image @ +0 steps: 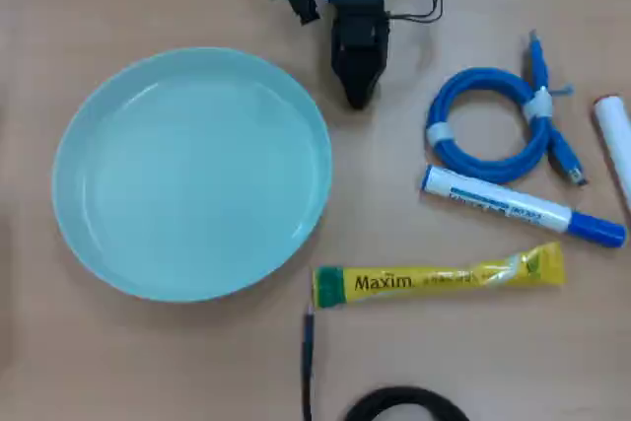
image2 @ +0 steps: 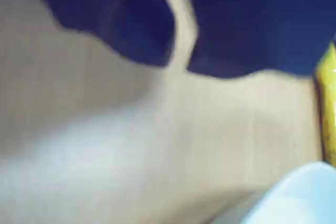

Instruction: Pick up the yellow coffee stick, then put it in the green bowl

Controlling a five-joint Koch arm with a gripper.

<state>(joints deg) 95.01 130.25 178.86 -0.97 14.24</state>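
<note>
The yellow coffee stick [image: 439, 280] lies flat on the wooden table, its green end to the left and "Maxim" showing, just right of and below the green bowl [image: 192, 173]. The bowl is empty. My gripper [image: 357, 94] hangs at the top centre of the overhead view, pointing down, near the bowl's upper right rim and far from the stick. In the blurred wrist view the two dark jaws have a narrow gap between them, holding nothing. A yellow strip of the stick [image2: 328, 103] shows at the right edge and the bowl's rim [image2: 299, 198] at the bottom right.
A coiled blue cable [image: 488, 125] and a white marker with a blue cap [image: 523, 206] lie above the stick on the right. A white cylinder [image: 616, 140] is at the right edge. A black cable [image: 308, 362] and black ring [image: 404, 403] lie at the bottom.
</note>
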